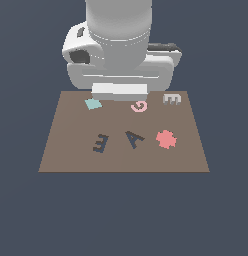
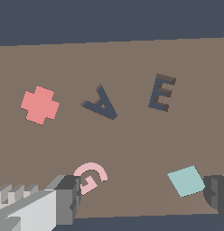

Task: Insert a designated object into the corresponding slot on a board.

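Observation:
The pale grey letter E (image 1: pixel 172 99) lies flat on the brown board (image 1: pixel 71 160) at its far corner, on the exterior view's right, beside the pink G (image 1: pixel 139 106). In the wrist view only the grey E's prongs (image 2: pixel 14 193) show, beside one finger (image 2: pixel 66 198). The dark navy E-shaped recess (image 1: pixel 101 142) (image 2: pixel 161 93) sits tilted, left of the A-shaped recess (image 1: pixel 134 138) (image 2: pixel 101 103). My gripper (image 1: pixel 119 94) (image 2: pixel 143 198) hangs open and empty over the board's far edge, between the teal square and the pink G, left of the grey E.
A teal square (image 1: pixel 93 104) (image 2: pixel 186 180) lies at the far left of the board. A red cross-like shape (image 1: pixel 166 139) (image 2: pixel 39 104) lies right of the A recess. The pink G also shows in the wrist view (image 2: pixel 90 177). Dark floor surrounds the board.

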### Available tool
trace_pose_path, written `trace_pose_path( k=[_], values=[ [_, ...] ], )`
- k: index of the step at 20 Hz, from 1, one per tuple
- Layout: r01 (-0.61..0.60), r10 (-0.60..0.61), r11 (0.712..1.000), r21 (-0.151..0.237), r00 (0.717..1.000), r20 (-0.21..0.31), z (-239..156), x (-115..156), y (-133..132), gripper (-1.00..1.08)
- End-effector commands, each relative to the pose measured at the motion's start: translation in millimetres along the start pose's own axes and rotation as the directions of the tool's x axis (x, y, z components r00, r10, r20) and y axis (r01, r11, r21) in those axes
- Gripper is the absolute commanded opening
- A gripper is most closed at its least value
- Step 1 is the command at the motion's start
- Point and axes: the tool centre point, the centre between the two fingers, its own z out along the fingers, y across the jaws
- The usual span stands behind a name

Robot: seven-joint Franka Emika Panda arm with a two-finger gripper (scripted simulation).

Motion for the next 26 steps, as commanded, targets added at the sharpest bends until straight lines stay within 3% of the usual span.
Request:
trace_pose_path(
  k=[1, 11, 17, 22, 26],
  values=[
    [0.0, 0.0, 1.0, 0.0, 1.0, 0.0, 0.0, 0.0, 0.0, 1.0],
    [0.096, -0.096, 0.995, -0.001, 0.995, -0.002, 6.2, 3.9, -13.1, 1.0],
    [0.247, -0.247, 0.969, -0.004, 0.969, -0.004, 16.0, 7.5, -34.5, 1.0],
    [0.421, -0.421, 0.907, -0.008, 0.907, -0.006, 28.0, 7.4, -60.8, 1.0],
    [0.584, -0.584, 0.812, -0.012, 0.812, -0.007, 40.2, 2.2, -87.1, 1.0]
  ],
)
